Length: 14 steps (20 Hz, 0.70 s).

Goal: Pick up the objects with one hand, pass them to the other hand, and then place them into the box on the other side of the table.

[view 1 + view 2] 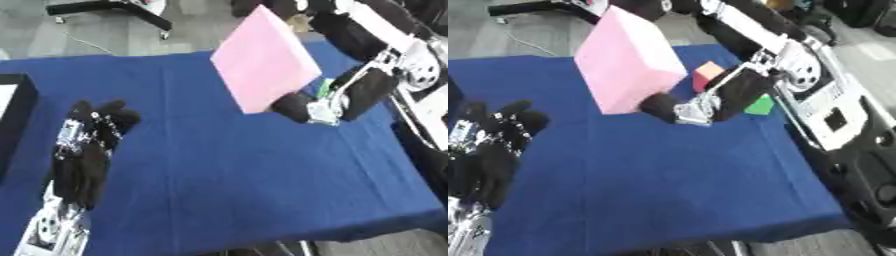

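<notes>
Pink block [262, 57]: tilted, about as long as it is wide, its broad face turned toward the camera; held above the blue table [245, 165], right of centre.
Look: pale pink, thick, rectangular, plain (no markings that can be made out).
Right hand [677, 107]: fingers closed on the pink block's lower edge.
Left hand [87, 145]: over the table at the left, fingers relaxed and apart, holding nothing.
Black box [16, 107]: at the left edge, cut off.
Hidden: an orange cube [707, 71] and a green piece [760, 105] are partly covered by the right arm.
</notes>
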### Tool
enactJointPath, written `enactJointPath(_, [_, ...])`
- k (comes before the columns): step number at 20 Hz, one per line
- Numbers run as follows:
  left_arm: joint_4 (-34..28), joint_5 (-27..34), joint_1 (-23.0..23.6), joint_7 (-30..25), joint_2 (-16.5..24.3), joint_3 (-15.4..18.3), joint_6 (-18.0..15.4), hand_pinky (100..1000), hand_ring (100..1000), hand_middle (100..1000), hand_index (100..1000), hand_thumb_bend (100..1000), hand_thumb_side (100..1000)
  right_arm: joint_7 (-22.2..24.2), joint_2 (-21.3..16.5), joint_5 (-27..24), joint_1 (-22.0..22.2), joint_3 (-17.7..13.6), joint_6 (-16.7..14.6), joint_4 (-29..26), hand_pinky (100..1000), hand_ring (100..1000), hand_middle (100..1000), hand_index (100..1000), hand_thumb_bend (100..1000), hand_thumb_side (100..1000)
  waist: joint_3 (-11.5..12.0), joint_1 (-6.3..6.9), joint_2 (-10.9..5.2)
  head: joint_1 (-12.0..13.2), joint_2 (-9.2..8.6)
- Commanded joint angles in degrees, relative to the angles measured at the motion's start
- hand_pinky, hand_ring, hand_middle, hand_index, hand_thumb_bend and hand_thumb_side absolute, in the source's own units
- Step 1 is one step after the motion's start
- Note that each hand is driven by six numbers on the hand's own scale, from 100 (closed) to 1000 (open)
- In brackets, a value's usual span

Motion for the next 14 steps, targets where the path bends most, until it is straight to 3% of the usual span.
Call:
enactJointPath(1, [-0.24, -0.55, -0.99, 0.08, 0.10, -0.16, 0.17, 943, 772, 654, 831, 225, 990, 0.78, 1.17, -0.16, -1.49, 0.36, 1.05, -1.14, 832, 870, 760, 519, 339, 353, -0.08, 0.03, -0.90, 0.85, -0.17])
enactJointPath(14, [2.19, -1.09, -2.62, 0.86, -0.08, -0.53, 0.86, 942, 770, 651, 829, 187, 1000, 2.77, 4.92, -0.17, -1.57, 2.82, 3.36, -1.14, 830, 878, 762, 515, 360, 338, -0.49, 0.18, -1.02, 2.41, -0.17])
